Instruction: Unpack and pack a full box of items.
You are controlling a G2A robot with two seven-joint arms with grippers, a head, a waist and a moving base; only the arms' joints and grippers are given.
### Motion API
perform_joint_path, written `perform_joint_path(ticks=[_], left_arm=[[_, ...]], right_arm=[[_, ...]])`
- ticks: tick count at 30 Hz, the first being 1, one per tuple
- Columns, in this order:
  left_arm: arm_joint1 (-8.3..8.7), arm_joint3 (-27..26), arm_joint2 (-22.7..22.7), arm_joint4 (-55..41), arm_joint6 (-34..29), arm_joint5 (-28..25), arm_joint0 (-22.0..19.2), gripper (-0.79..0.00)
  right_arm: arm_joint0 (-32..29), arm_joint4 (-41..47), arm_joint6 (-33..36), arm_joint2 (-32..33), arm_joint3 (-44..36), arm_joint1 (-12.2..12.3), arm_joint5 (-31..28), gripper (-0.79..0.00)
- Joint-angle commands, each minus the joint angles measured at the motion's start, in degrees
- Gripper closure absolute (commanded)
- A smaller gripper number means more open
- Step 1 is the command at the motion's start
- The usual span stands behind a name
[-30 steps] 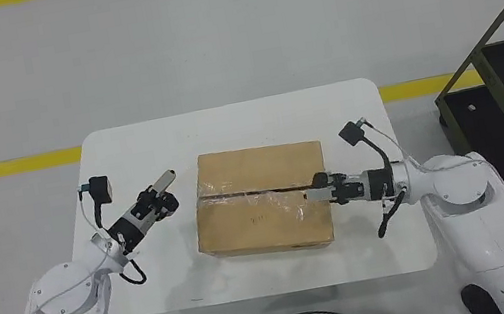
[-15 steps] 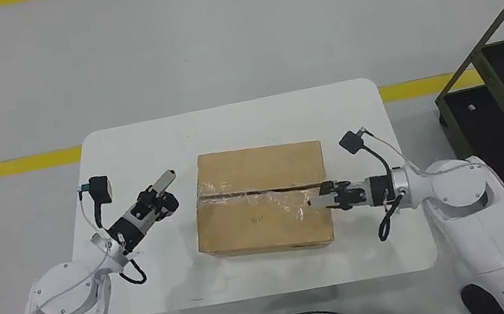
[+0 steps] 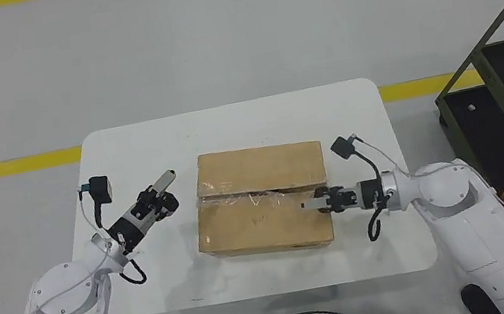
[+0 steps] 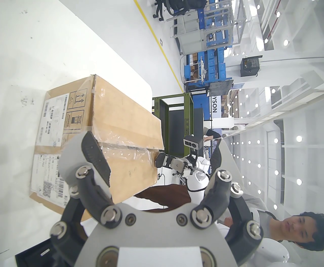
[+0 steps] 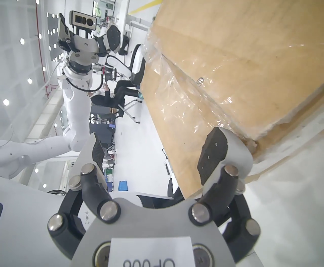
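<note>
top view: right tool (image 3: pixel 313 203), spread apart, at box (image 3: pixel 256 182) end; left tool (image 3: pixel 166 180) spread nearby.

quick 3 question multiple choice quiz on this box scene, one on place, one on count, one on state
1. Where is the right gripper?
A at the box's taped end
B over the box's middle
C far from the box

2. How many boxes stand on the table?
A three
B one
C two

3. The left gripper is:
A shut on tape
B shut on the box
C open

Answers:
1 A, one of its fingers is right at the box's end.
2 B, a single box shows.
3 C, its fingers are spread and hold nothing.
</note>
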Motion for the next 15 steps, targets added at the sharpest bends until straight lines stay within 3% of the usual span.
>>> perform_joint_path(ticks=[1,7,15], left_arm=[[0.00,0.0,0.0,0.0,0.0,0.0,0.0,-0.785],[0.00,0.0,0.0,0.0,0.0,0.0,0.0,-0.785],[0.00,0.0,0.0,0.0,0.0,0.0,0.0,-0.785]], right_arm=[[0.3,-0.6,-0.2,0.2,-0.1,0.2,0.8,-0.785],[0.8,-0.7,0.1,0.0,0.0,0.5,1.6,-0.785],[3.5,2.0,-0.5,-5.0,2.5,-0.2,0.1,-0.785]])
